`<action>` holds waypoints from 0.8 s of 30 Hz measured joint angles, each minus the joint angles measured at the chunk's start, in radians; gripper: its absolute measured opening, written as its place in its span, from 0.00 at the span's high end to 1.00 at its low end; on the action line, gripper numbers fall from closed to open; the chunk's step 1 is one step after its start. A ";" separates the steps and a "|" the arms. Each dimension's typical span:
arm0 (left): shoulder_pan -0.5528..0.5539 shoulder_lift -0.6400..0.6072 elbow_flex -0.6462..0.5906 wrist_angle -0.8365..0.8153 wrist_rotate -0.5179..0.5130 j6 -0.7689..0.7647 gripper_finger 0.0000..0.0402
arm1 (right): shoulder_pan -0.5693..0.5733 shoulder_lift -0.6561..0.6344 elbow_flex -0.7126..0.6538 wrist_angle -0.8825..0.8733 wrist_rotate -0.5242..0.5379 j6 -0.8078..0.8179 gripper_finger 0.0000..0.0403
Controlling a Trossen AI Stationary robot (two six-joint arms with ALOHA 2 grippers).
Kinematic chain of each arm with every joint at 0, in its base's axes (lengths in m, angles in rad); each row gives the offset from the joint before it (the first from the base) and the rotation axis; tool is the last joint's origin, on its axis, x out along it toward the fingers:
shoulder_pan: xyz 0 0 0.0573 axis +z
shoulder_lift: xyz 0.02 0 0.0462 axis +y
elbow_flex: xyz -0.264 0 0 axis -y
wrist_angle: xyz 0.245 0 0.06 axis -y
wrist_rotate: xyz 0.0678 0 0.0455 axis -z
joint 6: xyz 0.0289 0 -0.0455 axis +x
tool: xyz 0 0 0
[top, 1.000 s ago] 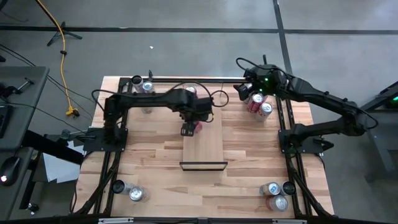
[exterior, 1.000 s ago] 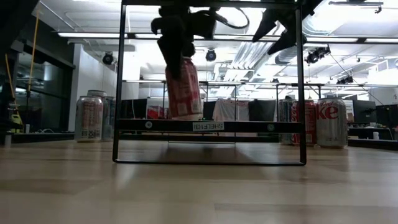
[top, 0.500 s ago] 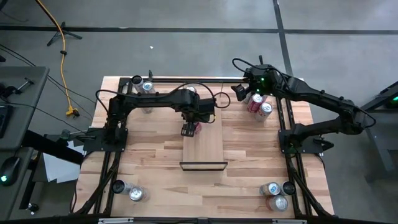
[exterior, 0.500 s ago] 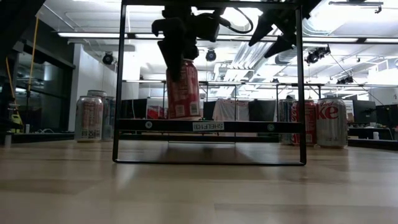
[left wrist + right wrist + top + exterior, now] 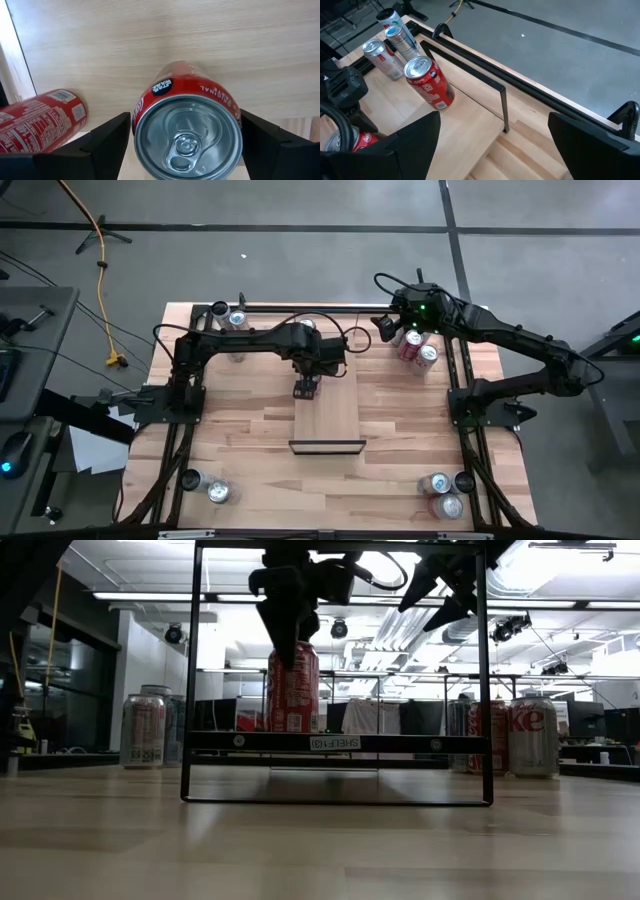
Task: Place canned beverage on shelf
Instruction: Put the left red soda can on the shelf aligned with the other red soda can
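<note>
- Though flanked on both sides by the spread-apart fingers [image 5: 100, 145] of the left gripper [image 5: 185, 117], stands upright on the shelf [image 5: 200, 30]: red can [image 5: 187, 130], silver top up.
- Readable in the left wrist view only: "STAR WARS" on a round black badge [image 5: 162, 86], "ORIGINAL" in white near the rim.
- Seen level in the low view: same can behind the shelf's dark front bar [image 5: 250, 743], under the left gripper; small white label [image 5: 337, 743] there, writing too small to read surely.
- Farther right, "ke" in white on a silver can [image 5: 533, 735].
- From above, can mostly hidden beneath the left gripper [image 5: 307, 385], near the shelf's middle.
- Right gripper [image 5: 385, 328] over the table's far right part, fingers wide apart, holding nothing.
</note>
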State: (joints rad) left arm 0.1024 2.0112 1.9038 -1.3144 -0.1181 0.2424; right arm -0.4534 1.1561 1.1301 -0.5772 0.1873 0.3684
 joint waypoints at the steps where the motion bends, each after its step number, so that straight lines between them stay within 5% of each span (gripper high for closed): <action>1: 0.000 -0.002 0.000 0.000 0.000 0.008 0.27 | 0.000 0.000 0.000 0.003 0.000 -0.004 0.11; 9: 0.012 -0.083 0.000 -0.005 0.000 -0.021 0.27 | 0.000 0.000 0.000 0.029 0.000 -0.010 0.11; 17: 0.022 -0.271 -0.018 -0.011 0.004 -0.233 0.27 | 0.000 0.000 0.000 0.029 0.001 -0.035 0.11; 24: 0.005 -0.543 -0.287 0.257 0.012 -0.369 0.28 | 0.002 -0.012 0.001 0.031 -0.023 -0.079 0.18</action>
State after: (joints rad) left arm 0.1071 1.4678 1.6172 -1.0571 -0.1059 -0.1267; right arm -0.4511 1.1439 1.1309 -0.5464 0.1645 0.2899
